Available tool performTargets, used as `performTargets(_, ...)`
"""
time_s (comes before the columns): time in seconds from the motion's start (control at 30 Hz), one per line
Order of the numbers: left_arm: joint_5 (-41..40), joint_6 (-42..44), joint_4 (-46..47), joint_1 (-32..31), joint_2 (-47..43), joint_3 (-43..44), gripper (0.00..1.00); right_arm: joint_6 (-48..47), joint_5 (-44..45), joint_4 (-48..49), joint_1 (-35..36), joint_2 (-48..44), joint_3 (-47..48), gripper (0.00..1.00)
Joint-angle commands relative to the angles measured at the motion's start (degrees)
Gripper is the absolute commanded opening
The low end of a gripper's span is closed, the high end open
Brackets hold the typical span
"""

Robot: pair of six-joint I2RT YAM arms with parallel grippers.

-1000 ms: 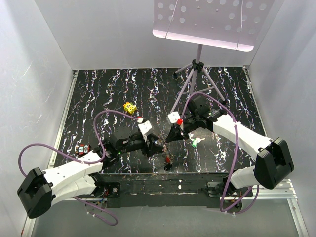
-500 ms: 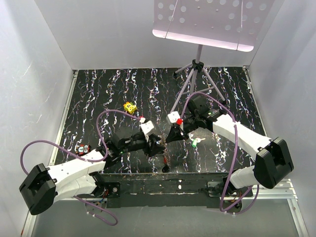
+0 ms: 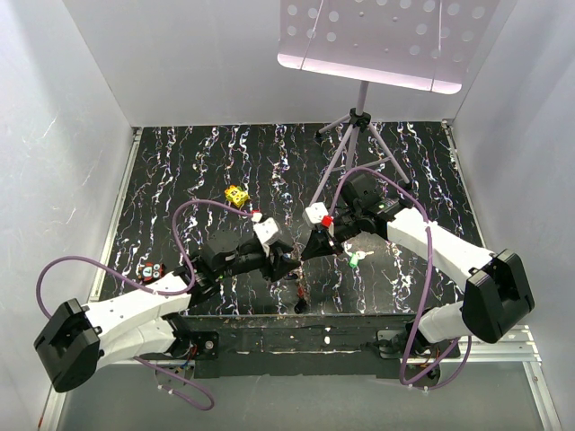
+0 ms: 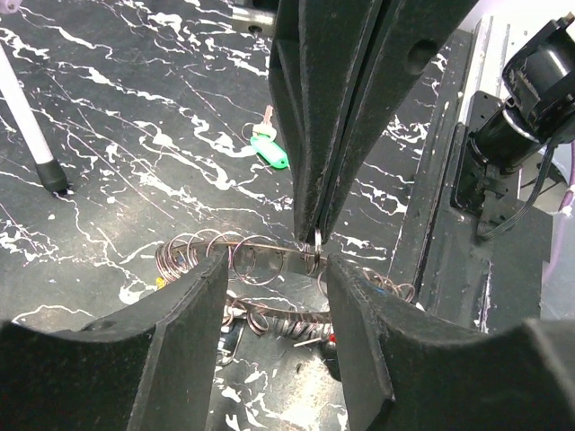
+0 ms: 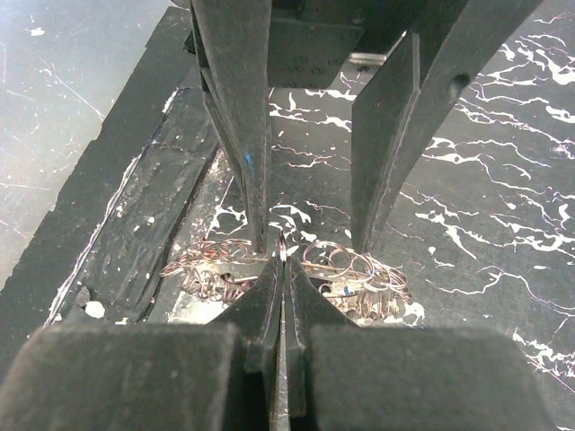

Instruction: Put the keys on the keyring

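A green-headed key (image 4: pixel 269 151) lies flat at upper centre; the thin, coppery wire keyring (image 4: pixel 269 254) stretches across the lower centre.

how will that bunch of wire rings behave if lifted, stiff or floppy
Probably floppy: the keyring looks like many thin linked loops, so it should sag and dangle from the right gripper. Likely light, being fine wire. It may slip, since the shut tips seem to pinch only one small loop.

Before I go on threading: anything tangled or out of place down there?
Yes. The keyring looks like a tangled heap of wire coils, not one clean loop. The right gripper is shut on one coil; the left gripper straddles it, open. A green key lies apart.
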Motion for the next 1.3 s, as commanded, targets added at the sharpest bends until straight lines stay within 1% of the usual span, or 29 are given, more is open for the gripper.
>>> performTargets(0.0, 0.95, 1.28, 1.7, -0.45, 1.43, 1.42, 0.43, -0.03, -3.3, 0.42, 0.34, -0.12, -0.03, 0.01)
performTargets(0.13, 1.03, 1.37, 1.71, -0.45, 1.87, 1.86, 0.33, 0.06, -3.83, 0.33, 0.43, 0.15, 0.06, 0.01)
performTargets(0.23, 0.77, 1.45, 1.79, -0.45, 1.87, 1.95, 0.34, -0.03, -4.09, 0.25, 0.43, 0.23, -0.03, 0.01)
performTargets(0.43, 0.68, 1.45, 1.88, -0.54, 1.43, 2.13, 0.38, 0.15, -4.0, 0.25, 0.43, 0.5, -0.03, 0.01)
performTargets(1.03, 1.3, 1.89, 1.97, -1.59, 1.6, 3.09, 0.38, 2.79, -3.21, 1.3, 0.43, 1.38, 0.23, 0.01)
performTargets(1.17, 2.09, 2.33, 1.18, -1.59, 2.13, 3.62, 0.32, 2.87, -3.47, 1.3, 0.43, 1.29, 0.24, 0.01)
performTargets(1.2, 2.35, 2.51, 0.83, -1.68, 2.39, 3.71, 0.29, 2.96, -3.56, 1.3, 0.43, 1.29, 0.24, 0.01)
performTargets(1.27, 3.23, 2.77, 0.21, -1.59, 2.75, 4.23, 0.17, 3.05, -3.65, 1.3, 0.43, 1.38, 0.24, 0.01)
